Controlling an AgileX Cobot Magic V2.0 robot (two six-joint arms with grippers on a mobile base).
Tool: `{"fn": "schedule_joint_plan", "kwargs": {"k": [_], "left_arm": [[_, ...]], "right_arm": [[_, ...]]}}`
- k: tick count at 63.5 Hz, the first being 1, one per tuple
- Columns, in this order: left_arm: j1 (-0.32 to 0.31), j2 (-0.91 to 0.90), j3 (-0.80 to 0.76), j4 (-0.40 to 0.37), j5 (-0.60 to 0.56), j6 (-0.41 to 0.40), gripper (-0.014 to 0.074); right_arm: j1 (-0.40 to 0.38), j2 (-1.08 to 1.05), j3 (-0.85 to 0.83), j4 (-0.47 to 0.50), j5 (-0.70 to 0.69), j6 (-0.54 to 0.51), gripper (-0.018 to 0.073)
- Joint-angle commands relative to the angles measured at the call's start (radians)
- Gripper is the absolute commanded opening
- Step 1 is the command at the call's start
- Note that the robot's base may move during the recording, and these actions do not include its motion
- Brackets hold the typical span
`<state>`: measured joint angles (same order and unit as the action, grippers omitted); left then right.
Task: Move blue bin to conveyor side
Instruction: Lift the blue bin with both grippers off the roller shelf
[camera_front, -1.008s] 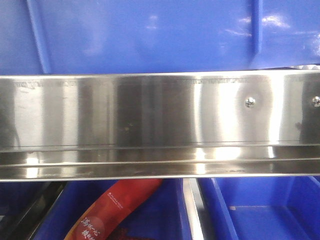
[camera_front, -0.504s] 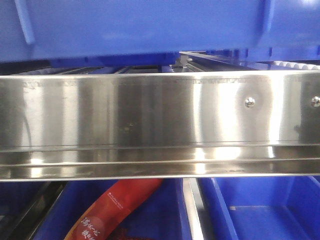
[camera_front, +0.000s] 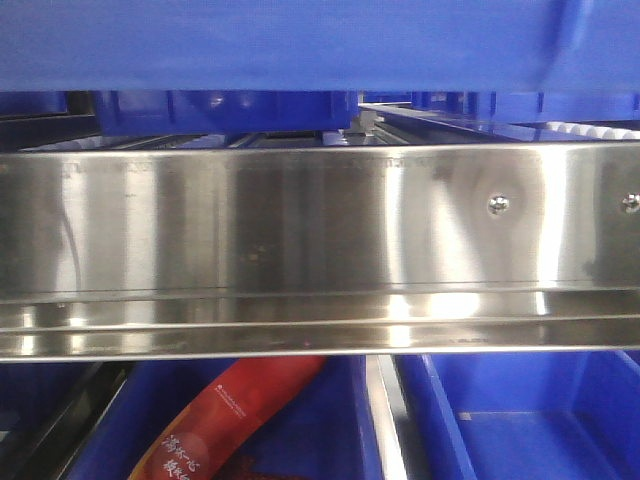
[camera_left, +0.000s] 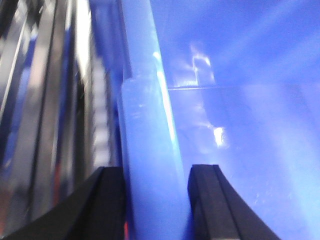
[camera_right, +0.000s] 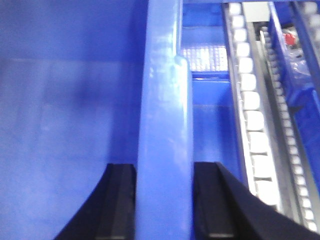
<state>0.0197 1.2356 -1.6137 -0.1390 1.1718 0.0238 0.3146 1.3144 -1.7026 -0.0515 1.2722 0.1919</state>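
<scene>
The blue bin (camera_front: 300, 45) hangs across the top of the front view, its underside above the steel rack. In the left wrist view my left gripper (camera_left: 155, 197) is shut on the bin's thick rim (camera_left: 147, 125), one black finger (camera_left: 107, 200) outside the wall and one inside. In the right wrist view my right gripper (camera_right: 164, 202) is shut on the opposite rim (camera_right: 165, 100) in the same way, with the bin's smooth inside (camera_right: 65, 125) to its left. The conveyor is out of view.
A shiny stainless-steel roller rack (camera_front: 320, 250) spans the front view below the bin; its white rollers (camera_right: 250, 120) run beside my right gripper. More blue crates (camera_front: 220, 108) stand behind. Below the rack, one crate holds a red packet (camera_front: 240, 415) and another blue crate (camera_front: 540, 420) stands at the right.
The bin has risen: its lower edge moved up the front view, uncovering the rack's rollers and the blue crates behind it.
</scene>
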Motion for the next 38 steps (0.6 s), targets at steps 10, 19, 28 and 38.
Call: {"fn": "schedule_joint_plan", "kwargs": {"k": [10, 19, 28, 38], "left_arm": [[-0.004, -0.048, 0.021, -0.024, -0.042, 0.019, -0.0018], [-0.004, -0.048, 0.021, -0.024, -0.063, 0.019, -0.0018], [-0.004, -0.048, 0.021, -0.024, -0.081, 0.019, -0.0018], [-0.004, -0.048, 0.021, -0.024, -0.107, 0.019, -0.0018]], "right_arm": [[-0.001, -0.054, -0.011, -0.025, -0.123, -0.008, -0.007], [-0.001, -0.053, -0.011, -0.025, -0.121, -0.008, -0.007], [-0.001, -0.053, -0.011, -0.025, -0.121, -0.008, -0.007], [-0.001, -0.053, -0.011, -0.025, -0.113, -0.008, -0.007]]}}
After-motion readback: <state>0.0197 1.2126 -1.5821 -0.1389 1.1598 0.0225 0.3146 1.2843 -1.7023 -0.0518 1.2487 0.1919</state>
